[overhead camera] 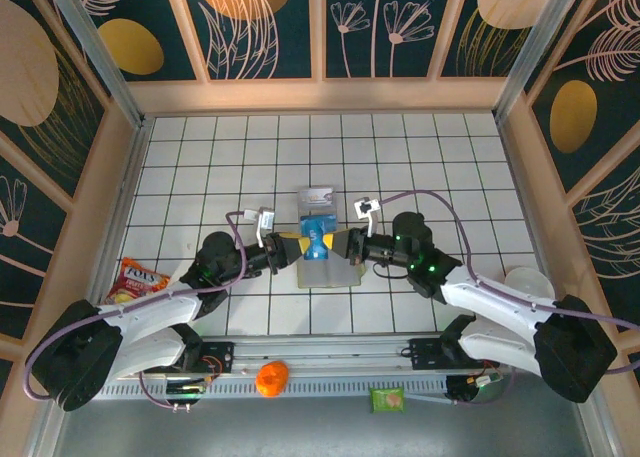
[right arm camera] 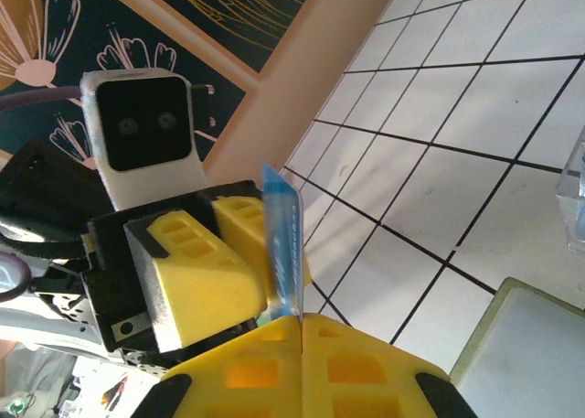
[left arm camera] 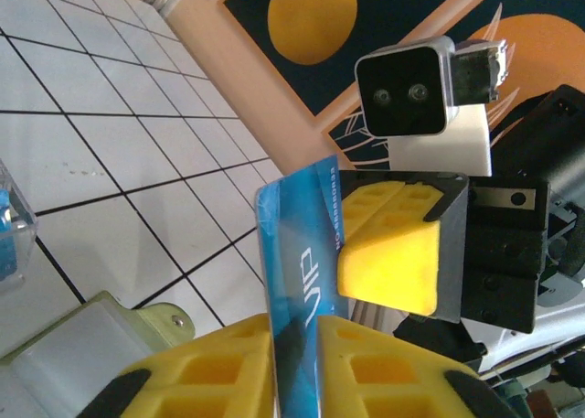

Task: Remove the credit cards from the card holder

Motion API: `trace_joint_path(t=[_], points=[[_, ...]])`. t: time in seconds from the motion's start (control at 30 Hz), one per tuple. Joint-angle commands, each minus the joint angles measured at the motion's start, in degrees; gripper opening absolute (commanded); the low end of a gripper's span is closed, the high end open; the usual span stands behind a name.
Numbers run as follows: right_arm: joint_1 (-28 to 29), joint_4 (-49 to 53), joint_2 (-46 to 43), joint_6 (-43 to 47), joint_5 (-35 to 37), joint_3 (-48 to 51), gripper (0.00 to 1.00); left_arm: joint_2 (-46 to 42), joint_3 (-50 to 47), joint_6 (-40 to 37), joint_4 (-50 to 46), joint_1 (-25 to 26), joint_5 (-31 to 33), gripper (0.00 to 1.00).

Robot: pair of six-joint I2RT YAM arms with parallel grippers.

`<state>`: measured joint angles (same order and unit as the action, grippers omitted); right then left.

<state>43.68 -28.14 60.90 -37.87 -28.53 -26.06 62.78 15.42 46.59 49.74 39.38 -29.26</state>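
Blue thin plastic credit card (overhead camera: 318, 235) w/ light "VIP" lettering is up off the white gridded surface (overhead camera: 200, 167), just above the open yellow-green fold-out card holder (overhead camera: 332, 273), which lies flat btwn the two arms. A clear plastic box with blue contents lies just beyond the holder, so the job looks mostly done; can't tell if more cards remain inside. Left gripper (overhead camera: 292, 247) and right gripper (overhead camera: 345, 245) each have jaws clamped near-closed on the blue card, from opposite sides.
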Motion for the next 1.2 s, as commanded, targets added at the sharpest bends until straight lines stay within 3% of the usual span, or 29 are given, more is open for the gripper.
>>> trace_joint_path(t=[0.0, 0.03, 0.07, 0.17, 0.33, 0.5, 0.7, 0.9, 1.17], points=[[0.43, 1.06, 0.79, 1.13, 2.56, -1.26, 0.00, -1.35, 0.98, -1.26, 0.10, 0.02, -0.31, 0.08], [0.37, 2.30, 0.70, 1.66, 3.37, -1.44, 0.00, -1.81, 1.65, -2.03, -1.62, 0.08, 0.11, 0.04], [0.42, 4.13, 0.58, 1.99, 4.48, -1.71, 0.07, -2.08, 2.61, -3.05, -4.08, 0.03, 0.62, 0.00], [-0.22, 10.36, -1.46, 3.46, 9.35, -1.91, 0.21, -1.90, 6.37, -7.25, -12.70, 0.05, 2.16, 0.00], [-3.78, 20.76, -9.39, 4.98, 16.94, -0.44, 0.22, 0.52, 14.07, -15.04, -26.03, 0.06, 5.50, 0.00], [-7.05, 26.17, -14.78, 4.87, 17.91, 1.39, 0.22, 10.67, 29.72, -27.10, -43.39, 0.25, 6.31, 0.00], [-9.88, 27.44, -16.31, 4.65, 15.62, 3.49, 0.21, 20.06, 47.56, -50.35, -62.36, 0.26, 11.22, 0.00], [-11.57, 26.74, -17.55, 4.52, 12.90, 5.56, 0.21, 21.63, 51.33, -72.63, -72.70, 0.26, 14.40, 0.00], [-11.98, 26.43, -17.19, 4.20, 11.14, 6.05, 0.21, 26.80, 56.84, -85.22, -80.94, 0.12, 18.19, 0.00]])
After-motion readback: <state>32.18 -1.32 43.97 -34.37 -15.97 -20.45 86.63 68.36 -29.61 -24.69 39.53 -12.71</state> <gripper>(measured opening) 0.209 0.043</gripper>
